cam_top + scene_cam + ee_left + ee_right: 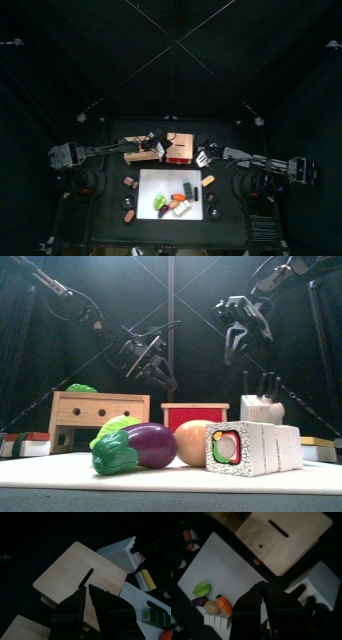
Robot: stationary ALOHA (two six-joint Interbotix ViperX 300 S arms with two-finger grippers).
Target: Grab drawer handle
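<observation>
Curtained pen is sitting dim; light is falling from above. White board below both grippers is glaring brightest. Wooden box just beyond the left gripper is showing soft, blurred edges. Right gripper is reading as near-black silhouette, jaw detail lost in shadow.

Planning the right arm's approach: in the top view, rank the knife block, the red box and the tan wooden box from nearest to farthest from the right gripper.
1. the knife block, right beside the right gripper, at the row's right end.
2. the red box, in the middle of the row.
3. the tan wooden box, at the row's left end.
</observation>
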